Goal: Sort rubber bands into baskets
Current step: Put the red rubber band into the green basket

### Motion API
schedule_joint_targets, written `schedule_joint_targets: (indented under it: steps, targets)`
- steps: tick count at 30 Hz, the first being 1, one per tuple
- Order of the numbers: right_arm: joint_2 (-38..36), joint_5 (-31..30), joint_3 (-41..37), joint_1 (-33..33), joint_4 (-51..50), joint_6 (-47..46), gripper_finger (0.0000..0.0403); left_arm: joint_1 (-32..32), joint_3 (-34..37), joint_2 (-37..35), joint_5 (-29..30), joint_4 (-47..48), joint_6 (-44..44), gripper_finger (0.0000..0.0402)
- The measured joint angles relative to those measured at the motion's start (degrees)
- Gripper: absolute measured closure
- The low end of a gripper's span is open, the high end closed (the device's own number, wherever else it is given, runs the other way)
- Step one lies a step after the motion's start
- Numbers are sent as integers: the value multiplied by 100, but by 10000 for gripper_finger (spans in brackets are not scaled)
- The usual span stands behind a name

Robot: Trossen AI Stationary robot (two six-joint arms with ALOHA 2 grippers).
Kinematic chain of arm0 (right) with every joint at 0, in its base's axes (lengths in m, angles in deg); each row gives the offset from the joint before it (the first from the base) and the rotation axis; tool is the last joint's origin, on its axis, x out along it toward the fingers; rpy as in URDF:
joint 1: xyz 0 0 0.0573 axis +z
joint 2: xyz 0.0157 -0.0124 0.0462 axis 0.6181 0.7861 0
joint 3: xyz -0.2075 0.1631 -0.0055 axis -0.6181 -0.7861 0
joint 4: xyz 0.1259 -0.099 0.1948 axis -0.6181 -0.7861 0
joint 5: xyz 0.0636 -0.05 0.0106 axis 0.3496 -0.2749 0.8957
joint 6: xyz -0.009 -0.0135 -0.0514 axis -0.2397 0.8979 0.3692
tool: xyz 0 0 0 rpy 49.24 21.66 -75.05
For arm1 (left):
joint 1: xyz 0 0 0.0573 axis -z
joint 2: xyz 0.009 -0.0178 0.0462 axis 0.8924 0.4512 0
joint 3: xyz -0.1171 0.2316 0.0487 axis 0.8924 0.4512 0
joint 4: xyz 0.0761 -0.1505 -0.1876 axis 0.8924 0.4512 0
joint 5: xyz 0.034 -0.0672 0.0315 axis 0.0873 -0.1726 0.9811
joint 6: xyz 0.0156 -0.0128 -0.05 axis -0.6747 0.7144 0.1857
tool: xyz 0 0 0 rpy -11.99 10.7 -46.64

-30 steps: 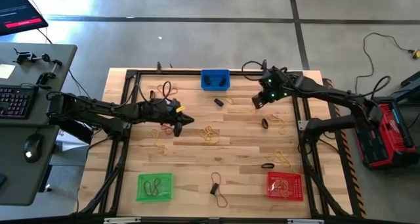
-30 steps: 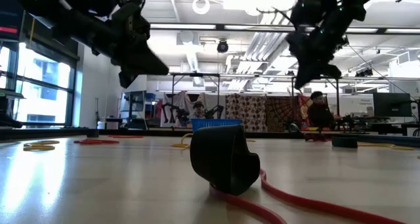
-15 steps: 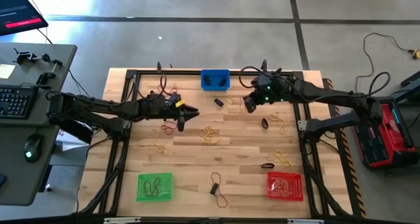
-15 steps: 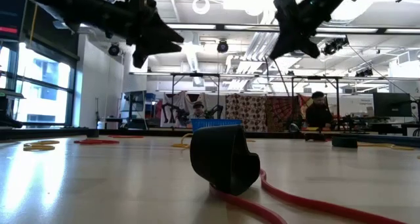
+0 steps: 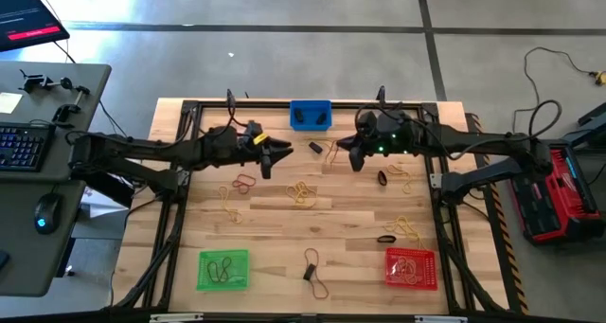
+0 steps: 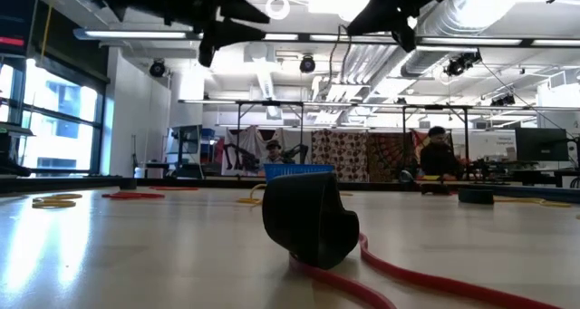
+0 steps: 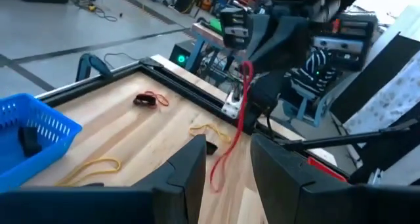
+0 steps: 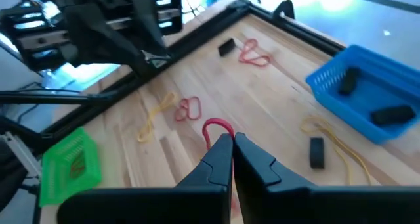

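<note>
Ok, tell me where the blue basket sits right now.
In the high view the blue basket sits at the table's far edge, near the middle, between the left gripper and the right gripper, with a black band lying just in front of it.

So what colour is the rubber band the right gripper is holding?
Red. The band pinched in the right gripper shows best in the left wrist view.

Three baskets on counter (image 5: 284, 219): one (image 5: 311, 115) at far edge, center; one (image 5: 223, 270) near-left corner, one (image 5: 412, 268) near-right. Rubber bands (image 5: 301, 194) scattered btwn them (some inside baskets). Left claw (image 5: 281, 152) & right claw (image 5: 346, 150) over far half, facing each other, just below far basket.
</note>
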Motion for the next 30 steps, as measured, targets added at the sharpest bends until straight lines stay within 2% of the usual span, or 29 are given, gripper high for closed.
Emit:
schedule_joint_targets:
  steps: [8, 17, 26, 30]
  targets:
    - [0, -64, 2, 246, 352, 239, 403, 10, -844, 785, -129, 437, 105, 288]
    - [2, -139, 2, 331, 392, 253, 403, 80, -1679, 1585, -145, 448, 95, 285]
    - [2, -137, 2, 330, 397, 260, 403, 126, -1963, 1807, -462, 481, 5, 212]
    - [2, -119, 2, 331, 398, 329, 403, 130, -1972, 1834, -432, 535, 70, 194]
